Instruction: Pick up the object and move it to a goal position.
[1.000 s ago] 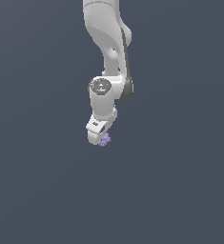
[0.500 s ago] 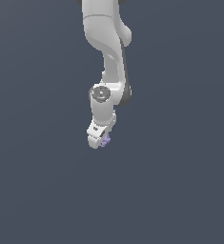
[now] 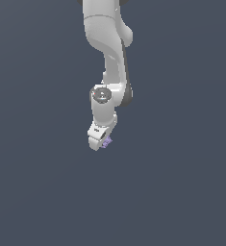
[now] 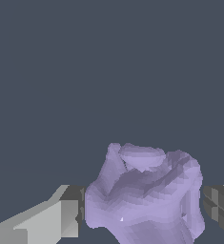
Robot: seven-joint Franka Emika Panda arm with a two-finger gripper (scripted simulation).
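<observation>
The object [image 3: 106,142] is a tiny pale purple lumpy blob at the tip of my white gripper [image 3: 101,142] in the exterior view, mostly hidden behind the hand. In the wrist view the object [image 4: 144,193] is large and lumpy and sits between my two fingers [image 4: 61,217]. The gripper [image 4: 144,209] is still open around it, and it rests on the surface under the arm.
A plain dark grey-blue background fills both views. The white arm [image 3: 107,53] comes down from the top of the exterior view. No goal marker shows.
The arm and gripper have shifted slightly lower. The gripper is still open.
</observation>
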